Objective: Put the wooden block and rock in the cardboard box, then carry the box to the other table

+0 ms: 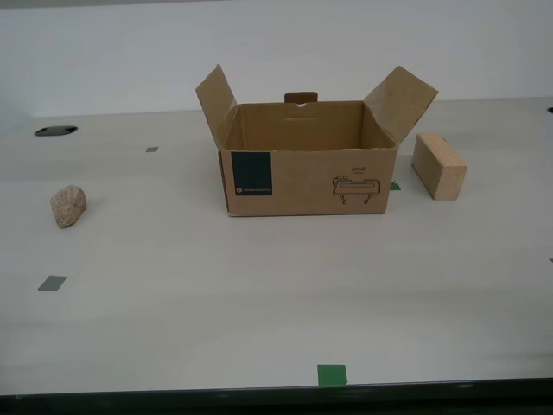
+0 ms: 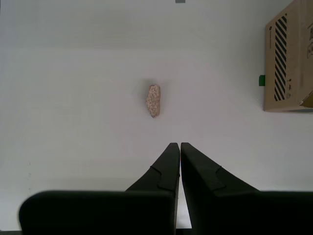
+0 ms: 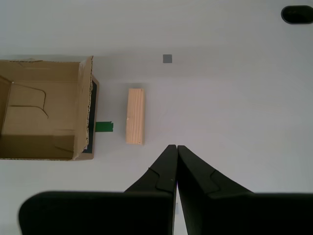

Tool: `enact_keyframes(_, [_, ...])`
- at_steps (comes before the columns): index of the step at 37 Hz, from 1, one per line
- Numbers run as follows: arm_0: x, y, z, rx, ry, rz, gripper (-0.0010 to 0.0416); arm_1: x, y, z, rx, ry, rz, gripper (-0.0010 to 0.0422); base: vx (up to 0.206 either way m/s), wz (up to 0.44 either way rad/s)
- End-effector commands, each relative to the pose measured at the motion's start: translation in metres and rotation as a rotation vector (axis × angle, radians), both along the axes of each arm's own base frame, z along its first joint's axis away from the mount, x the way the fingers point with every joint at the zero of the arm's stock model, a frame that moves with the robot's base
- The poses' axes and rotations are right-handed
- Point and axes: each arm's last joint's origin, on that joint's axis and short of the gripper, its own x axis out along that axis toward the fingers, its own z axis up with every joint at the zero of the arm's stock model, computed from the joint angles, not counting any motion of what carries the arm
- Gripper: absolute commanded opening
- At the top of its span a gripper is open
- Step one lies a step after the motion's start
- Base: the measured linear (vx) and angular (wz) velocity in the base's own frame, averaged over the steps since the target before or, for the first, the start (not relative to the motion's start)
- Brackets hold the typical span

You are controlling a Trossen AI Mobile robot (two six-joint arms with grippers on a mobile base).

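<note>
So the table [image 1: 259,320] is a smooth off-white top with a plain pale wall behind it. There are small grey tape squares [image 1: 52,283] scattered on it, a green tape square [image 1: 332,374] near the front edge at about 6 o'clock in the exterior view, and a dark oval hole [image 1: 55,130] way off at 10 o'clock.

The cardboard box [image 1: 307,160] sits upright around the middle, slightly toward 12 o'clock, top flaps splayed open and nothing visible inside. It's brown corrugated, with a dark teal label [image 1: 251,175] on the front and a little line drawing [image 1: 356,188] marked "HAND".

The wooden block [image 1: 438,166] is a pale tan brick lying near the box at its 3 o'clock, not touching it. A bit of green tape [image 3: 103,127] peeks out between them. The rock [image 1: 68,206] is a lumpy pinkish-beige speckled stone well apart from the box, over at its 9 o'clock.

My first gripper [image 3: 176,147] hangs above the table near the block, fingertips pressed together and holding nothing. My second gripper [image 2: 179,144] is the same deal near the rock: closed up tight, empty.
</note>
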Motion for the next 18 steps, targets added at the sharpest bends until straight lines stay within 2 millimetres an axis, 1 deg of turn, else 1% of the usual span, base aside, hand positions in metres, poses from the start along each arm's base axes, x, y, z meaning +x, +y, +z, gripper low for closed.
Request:
enact_keyframes(1, [0.0015,0.0001,0.0010,0.001,-0.016,-0.001,0.0000,0.0017,-0.0001,0.0008,-0.003,-0.019,0.002,0.0000,0.000,0.000])
enact_keyframes(8, [0.0052,0.0001,0.0050,0.001,-0.074,-0.001,0.0000,0.0041,-0.0001,0.0024,-0.005,-0.052,0.004,0.0000,0.000,0.000])
enact_keyframes(18, [0.0056,0.0001,0.0049,0.001,-0.077,-0.001,0.0000,0.0044,0.0001,0.0023,-0.004,-0.053,0.004,0.0000,0.000,0.000])
